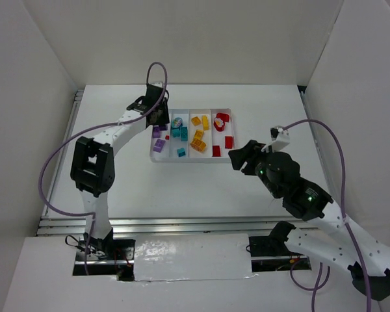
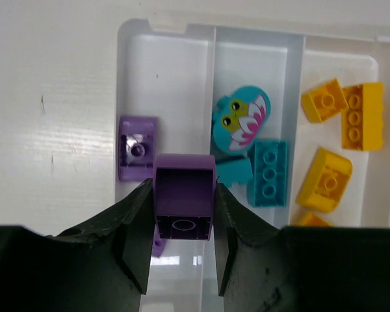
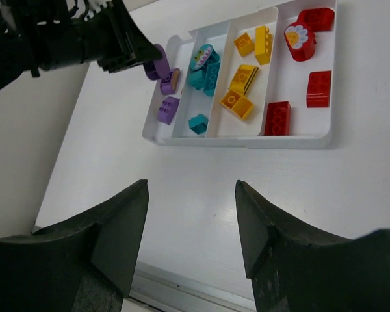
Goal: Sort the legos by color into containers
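The white tray (image 1: 192, 160) has four long containers side by side. From left to right they hold purple legos (image 1: 158, 145), teal legos (image 1: 179, 133), yellow-orange legos (image 1: 198, 140) and red legos (image 1: 229, 142). My left gripper (image 2: 183, 188) is shut on a purple brick (image 2: 184, 195) and hangs over the leftmost container, near another purple brick (image 2: 138, 147). A round teal piece with a face (image 2: 242, 118) lies one container over. My right gripper (image 3: 191, 185) stands open with nothing in it, above bare table in front of the tray (image 3: 247, 142), to its right in the top view (image 1: 237, 156).
White walls close in the table on the left, back and right. A metal rail (image 1: 182, 224) runs along the near edge. Purple cables (image 1: 49, 169) loop off both arms.
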`<control>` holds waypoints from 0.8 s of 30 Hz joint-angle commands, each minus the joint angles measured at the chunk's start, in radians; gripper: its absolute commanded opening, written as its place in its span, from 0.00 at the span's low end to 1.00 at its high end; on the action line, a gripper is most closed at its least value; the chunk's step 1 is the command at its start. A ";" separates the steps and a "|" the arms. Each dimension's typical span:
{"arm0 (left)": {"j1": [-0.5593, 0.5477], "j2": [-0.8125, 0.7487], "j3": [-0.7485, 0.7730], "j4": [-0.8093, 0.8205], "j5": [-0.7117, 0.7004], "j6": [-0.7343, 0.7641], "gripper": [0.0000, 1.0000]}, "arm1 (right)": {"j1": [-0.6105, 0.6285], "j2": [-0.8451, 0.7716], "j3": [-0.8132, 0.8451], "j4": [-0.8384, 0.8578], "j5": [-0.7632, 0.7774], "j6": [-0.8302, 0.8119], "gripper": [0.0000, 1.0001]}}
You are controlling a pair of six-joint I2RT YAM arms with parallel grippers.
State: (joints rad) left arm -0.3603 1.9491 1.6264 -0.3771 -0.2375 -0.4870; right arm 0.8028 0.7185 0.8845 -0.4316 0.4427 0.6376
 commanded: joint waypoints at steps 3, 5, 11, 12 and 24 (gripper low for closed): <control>0.046 0.147 0.157 0.083 0.016 0.077 0.08 | -0.005 -0.103 -0.027 -0.094 -0.051 0.005 0.64; 0.057 0.192 0.216 0.076 0.033 0.087 0.14 | -0.005 -0.109 -0.024 -0.120 -0.061 0.005 0.64; 0.069 0.306 0.320 0.029 0.032 0.102 0.46 | -0.002 -0.134 -0.041 -0.159 -0.081 0.004 0.64; 0.069 0.300 0.313 0.033 0.027 0.102 0.53 | -0.002 -0.137 -0.042 -0.162 -0.081 0.005 0.64; 0.070 0.073 0.103 0.099 0.102 0.044 0.64 | -0.001 -0.125 -0.042 -0.164 -0.091 0.000 0.64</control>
State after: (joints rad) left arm -0.2901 2.1742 1.7756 -0.3222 -0.1730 -0.4091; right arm 0.8005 0.5831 0.8467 -0.5995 0.3573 0.6384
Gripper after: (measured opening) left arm 0.659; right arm 0.634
